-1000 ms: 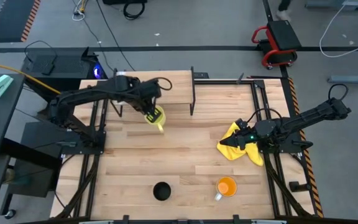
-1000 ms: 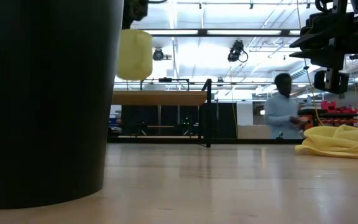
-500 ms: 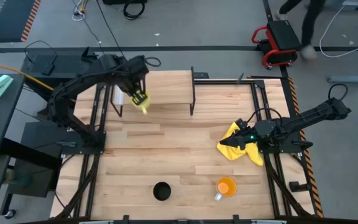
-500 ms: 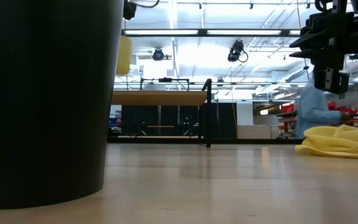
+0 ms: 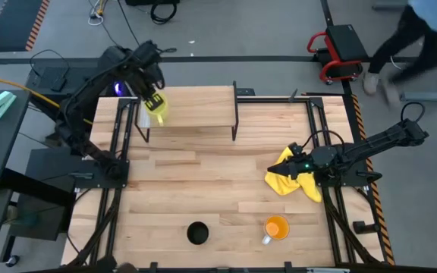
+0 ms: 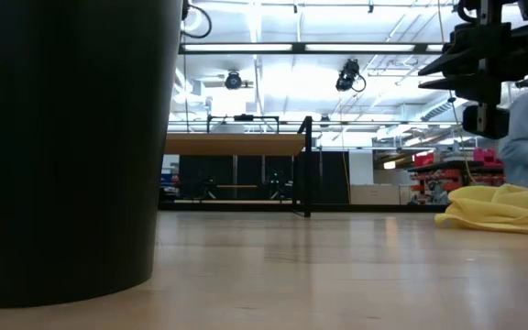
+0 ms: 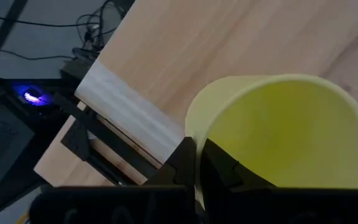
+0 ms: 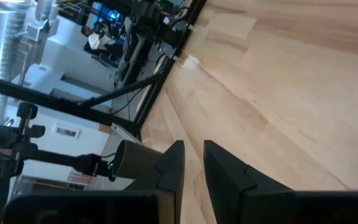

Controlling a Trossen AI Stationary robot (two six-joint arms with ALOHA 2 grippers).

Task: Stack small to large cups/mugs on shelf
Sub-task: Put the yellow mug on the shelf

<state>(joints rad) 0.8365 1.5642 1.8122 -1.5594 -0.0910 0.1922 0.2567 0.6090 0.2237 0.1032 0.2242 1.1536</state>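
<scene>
Risk: left hand, clamped on yellow mug above shelf left edge, may drop it off; right hand grip indeterminate.

Light falls evenly from overhead, and my table looks bright and pale from above, with only faint, soft shadows under my arms and the shelf. A person at the far corner smears into motion blur. From table height, long ceiling lamps glare white and wash out the room behind, so the shelf's underside reads dark. The black cup sits so close to that lens that it is a flat, featureless mass. My left wrist camera shows the yellow mug soft and slightly out of focus, evenly lit inside. A small blue lamp blooms in one corner there.
</scene>
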